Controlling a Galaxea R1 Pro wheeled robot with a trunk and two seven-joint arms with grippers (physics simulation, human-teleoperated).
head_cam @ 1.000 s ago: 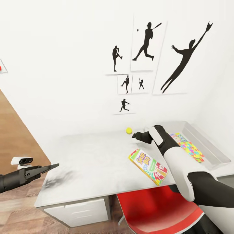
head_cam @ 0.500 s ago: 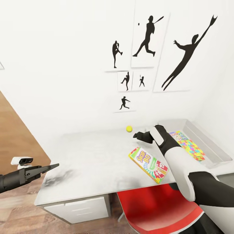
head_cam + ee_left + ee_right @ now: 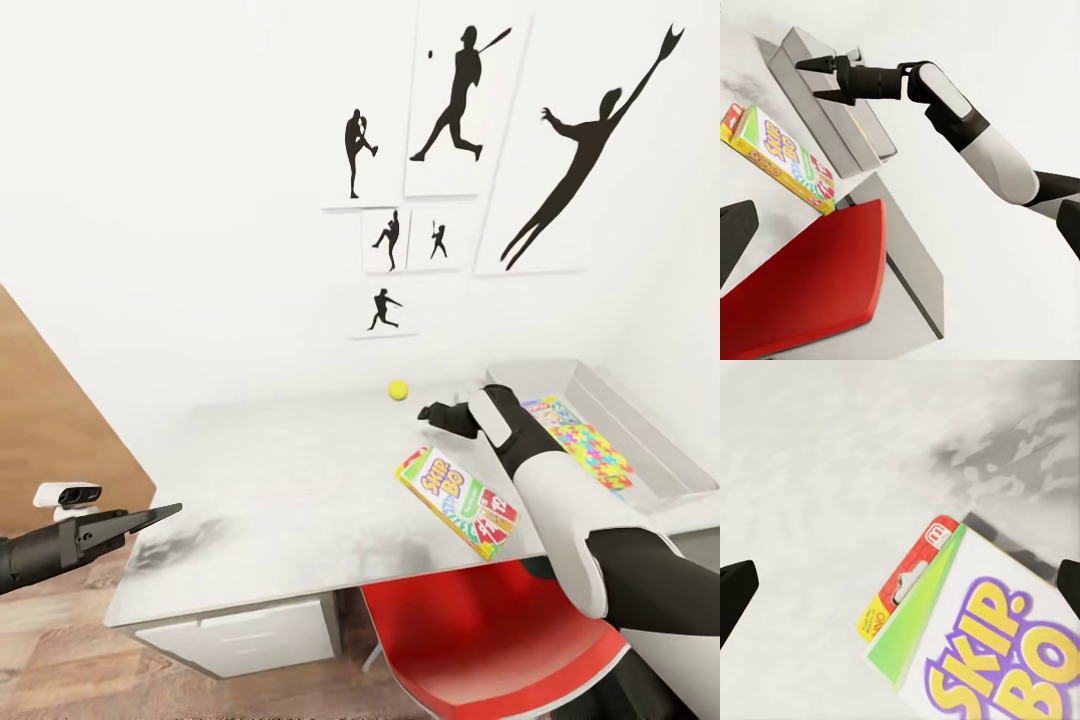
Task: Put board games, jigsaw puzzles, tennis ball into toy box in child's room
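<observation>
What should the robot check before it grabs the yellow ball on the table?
1. Right gripper open: ok, and it holds nothing.
2. Tennis ball free on the table: ok, nothing touches it.
3. Gripper around the ball: not ok, the ball sits apart, nearer the wall.
4. Skip-Bo box out of the way: ok, it lies nearer the robot.
5. Room in the toy box: ok, jigsaw puzzles lie flat inside.
6. Left gripper clear of the table: ok.

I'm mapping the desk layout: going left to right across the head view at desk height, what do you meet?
Left gripper → tennis ball → right gripper → Skip-Bo game box → jigsaw puzzle in the toy box.
</observation>
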